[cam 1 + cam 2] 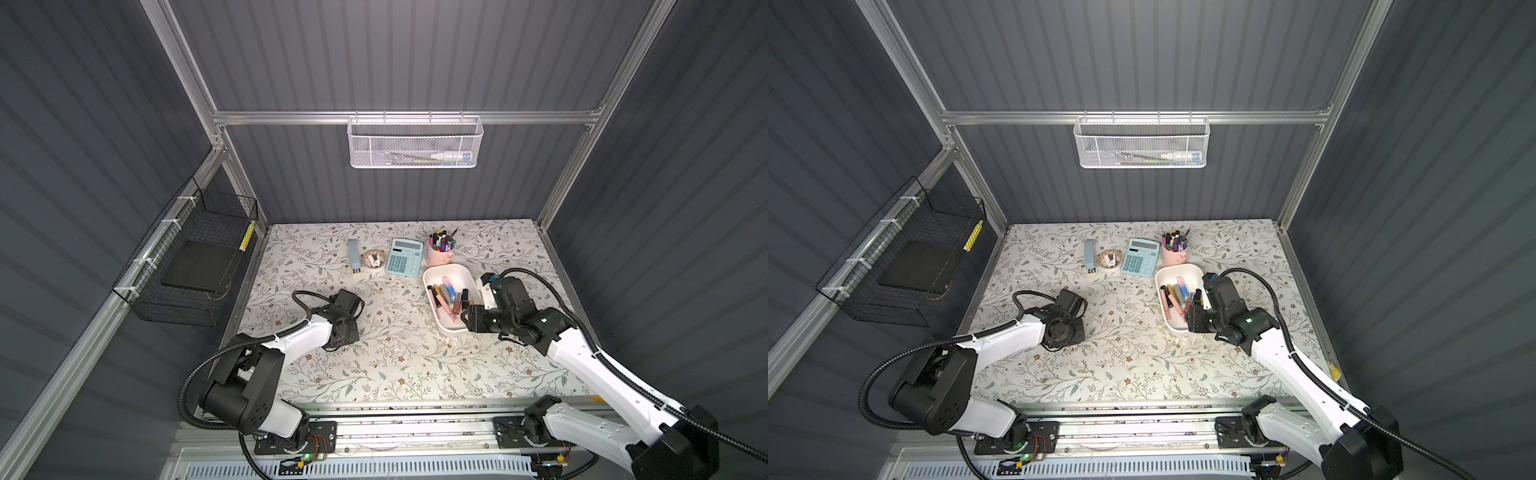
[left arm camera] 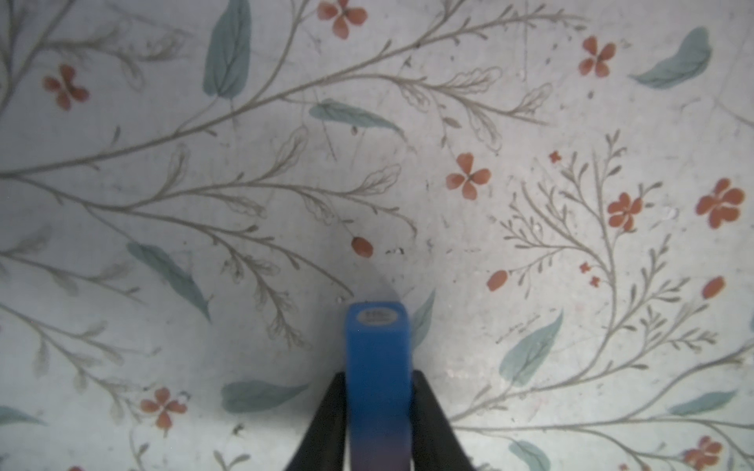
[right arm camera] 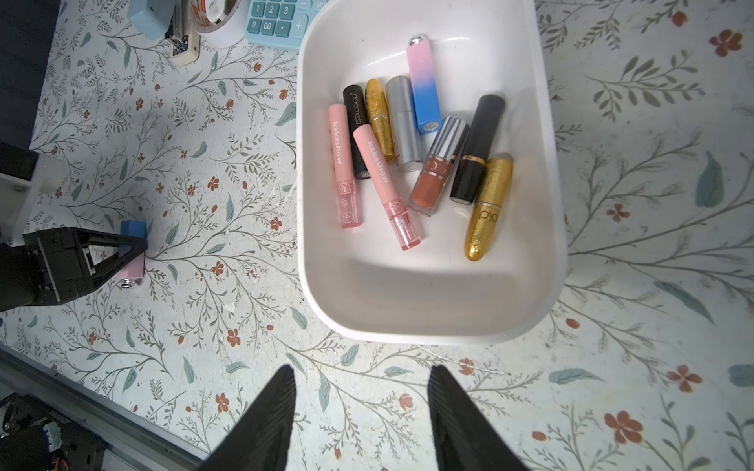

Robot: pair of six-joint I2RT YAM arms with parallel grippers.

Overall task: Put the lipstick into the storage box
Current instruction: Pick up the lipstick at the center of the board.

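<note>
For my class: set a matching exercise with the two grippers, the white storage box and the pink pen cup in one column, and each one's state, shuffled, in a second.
Column one
1. left gripper
2. right gripper
3. storage box
4. pink pen cup

Column two
A. full of pens
B. shut on the blue-and-pink lipstick
C. open, holding nothing
D. holds several other lipsticks

Pairs: 1-B, 2-C, 3-D, 4-A

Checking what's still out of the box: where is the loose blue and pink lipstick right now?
The lipstick is clamped in the left gripper down at the flowered table, left of the white storage box, as both wrist views show.
</note>
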